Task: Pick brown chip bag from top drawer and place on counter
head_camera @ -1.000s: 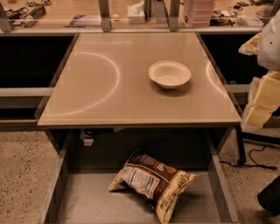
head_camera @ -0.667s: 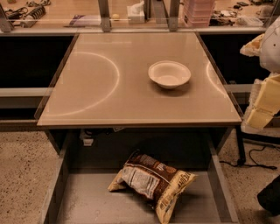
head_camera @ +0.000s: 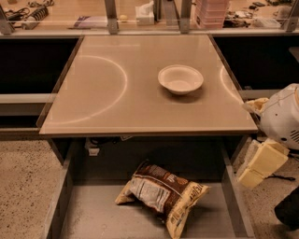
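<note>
The brown chip bag (head_camera: 163,193) lies crumpled on the grey floor of the open top drawer (head_camera: 93,214), near its middle, dark brown end to the upper left and pale yellow end to the lower right. The beige counter (head_camera: 107,93) stands above the drawer's back. My gripper (head_camera: 261,163), cream coloured below a white rounded arm joint (head_camera: 282,116), hangs at the right edge of the view. It is outside the drawer's right wall, right of and above the bag, and not touching it.
A white bowl (head_camera: 180,79) sits on the counter right of centre. A cluttered wooden bench (head_camera: 140,14) with metal posts runs behind the counter. A dark shape (head_camera: 289,212) is at the lower right on the speckled floor (head_camera: 23,186).
The arm and gripper at the right edge have moved down and slightly left, from beside the counter's back to beside its front corner. Bag, bowl and drawer have not moved.
</note>
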`<state>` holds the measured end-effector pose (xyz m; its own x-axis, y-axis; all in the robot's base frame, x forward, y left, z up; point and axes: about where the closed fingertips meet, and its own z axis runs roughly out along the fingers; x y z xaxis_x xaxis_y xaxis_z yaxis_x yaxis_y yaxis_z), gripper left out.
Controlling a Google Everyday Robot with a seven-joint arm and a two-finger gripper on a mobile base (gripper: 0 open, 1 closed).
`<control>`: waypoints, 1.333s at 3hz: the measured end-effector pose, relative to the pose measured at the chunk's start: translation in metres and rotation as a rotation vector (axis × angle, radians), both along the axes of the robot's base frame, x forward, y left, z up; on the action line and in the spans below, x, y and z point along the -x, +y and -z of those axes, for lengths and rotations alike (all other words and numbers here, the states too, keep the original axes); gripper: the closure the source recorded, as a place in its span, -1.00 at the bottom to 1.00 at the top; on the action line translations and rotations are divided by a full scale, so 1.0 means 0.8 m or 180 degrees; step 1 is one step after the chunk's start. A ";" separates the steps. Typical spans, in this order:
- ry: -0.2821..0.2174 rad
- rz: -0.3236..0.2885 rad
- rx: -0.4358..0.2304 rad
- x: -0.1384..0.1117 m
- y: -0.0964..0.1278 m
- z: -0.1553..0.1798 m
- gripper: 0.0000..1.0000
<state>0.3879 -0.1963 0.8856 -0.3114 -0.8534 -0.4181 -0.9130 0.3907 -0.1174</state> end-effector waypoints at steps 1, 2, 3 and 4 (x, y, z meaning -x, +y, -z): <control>0.0000 0.0000 0.0000 0.000 0.000 0.000 -1.00; -0.0012 0.0093 -0.0208 0.005 -0.003 0.037 -1.00; 0.0053 0.0225 -0.0548 0.010 0.003 0.107 -1.00; 0.0172 0.0204 -0.0820 0.009 0.022 0.162 -1.00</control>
<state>0.3809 -0.1784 0.7557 -0.3892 -0.6988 -0.6002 -0.8876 0.4586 0.0417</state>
